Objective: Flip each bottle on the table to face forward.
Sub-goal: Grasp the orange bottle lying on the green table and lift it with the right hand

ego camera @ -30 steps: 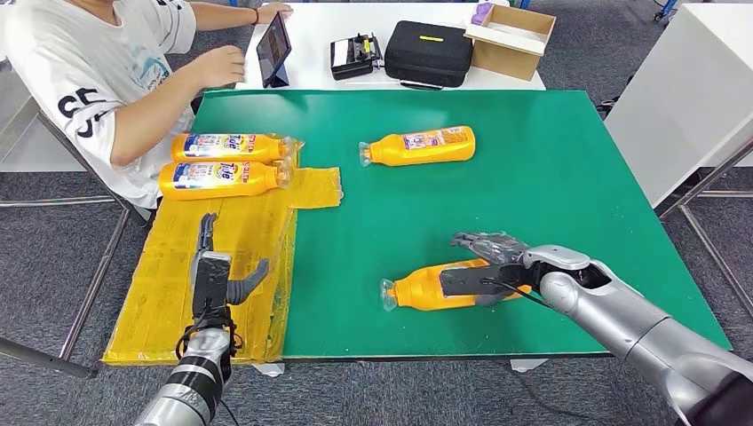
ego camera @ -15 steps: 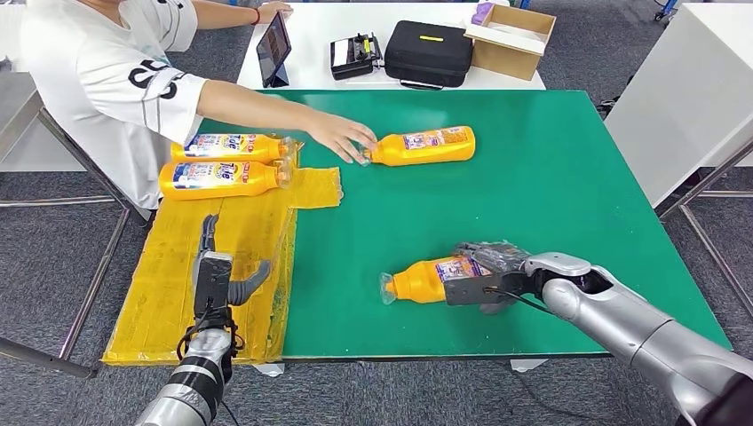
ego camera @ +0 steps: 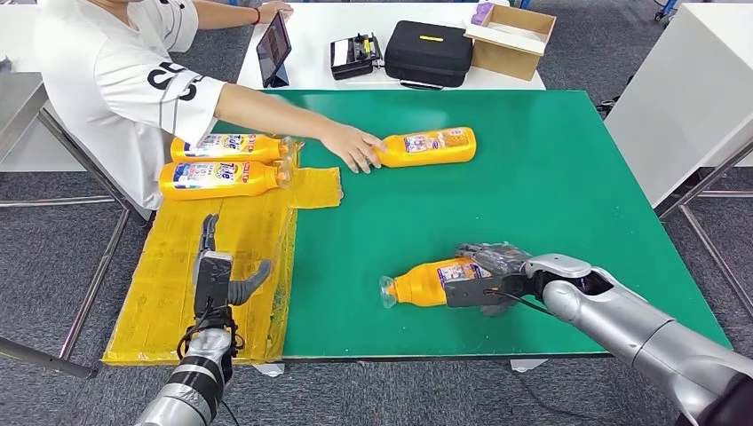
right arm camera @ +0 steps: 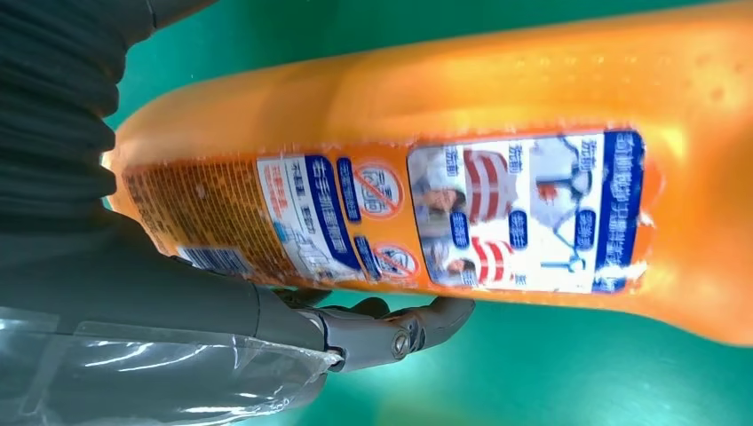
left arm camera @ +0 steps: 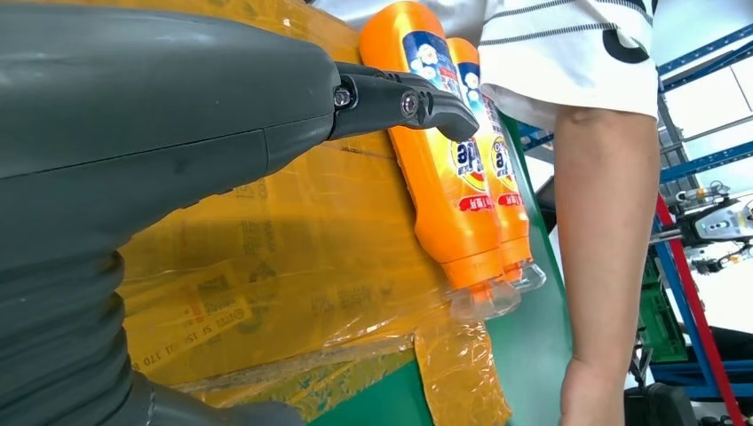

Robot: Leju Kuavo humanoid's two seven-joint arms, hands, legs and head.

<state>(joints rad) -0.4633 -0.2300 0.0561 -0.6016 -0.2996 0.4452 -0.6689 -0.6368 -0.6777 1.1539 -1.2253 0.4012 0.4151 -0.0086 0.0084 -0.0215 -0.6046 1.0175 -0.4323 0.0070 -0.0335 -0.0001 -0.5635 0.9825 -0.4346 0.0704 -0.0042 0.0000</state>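
Near the front edge of the flat green table (ego camera: 568, 177), the right hand (ego camera: 484, 275) is open at a glossy orange plastic bottle (ego camera: 426, 282) lying on its side, clear cap pointing left, its printed back label up. Over crinkled yellow sheeting (ego camera: 169, 293), the left hand (ego camera: 217, 275) hovers, fingers spread, holding nothing.

1. Orange bottle (ego camera: 424, 281) under the right hand's dark grey fingers (ego camera: 487, 258): white label with blue and red marks.
2. Green table (ego camera: 550, 186).
3. Yellow sheet (ego camera: 169, 266) beneath the left hand's grey fingers (ego camera: 210, 232).
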